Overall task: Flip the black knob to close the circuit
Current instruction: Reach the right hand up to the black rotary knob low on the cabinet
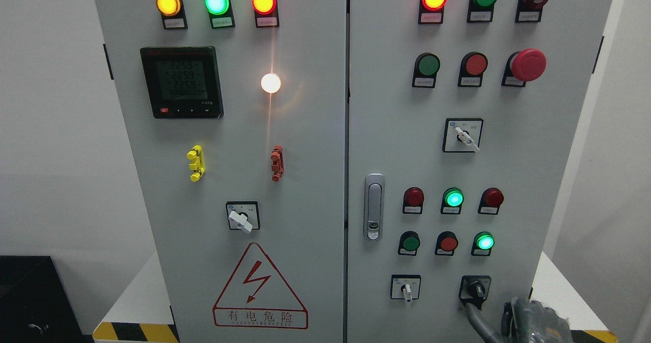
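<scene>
Black knob (476, 288) low on the right door of the grey cabinet (315, 144), in a black-framed plate at the bottom right of the panel, lever pointing down and a little to the right. Right hand (529, 321) coming in at the lower right corner, wrapped in dark grey covering, one finger (475, 316) reaching up to just under the knob plate, tip close to or touching its lower edge; contact hard to confirm. Fingers loosely curled, grasping nothing, though the rest of the hand is cut off by the picture's edge. Just left of the knob, a small white switch (406, 288) in its own square plate. Above these, two rows of round buttons and lamps, two of them lit green (453, 198) and (484, 241). Higher still, another white selector switch (464, 135), then a large red mushroom button (527, 64). Silver door latch (374, 206) at the left edge of the right door. On the left door: a digital meter (181, 82) with faint figures, a bright white lamp (270, 83), yellow (195, 163) and red (277, 163) clips, a white switch (242, 218), and a red lightning warning triangle (259, 287). Cabinet standing on a white desk (137, 297) with a yellow-and-black striped edge.
</scene>
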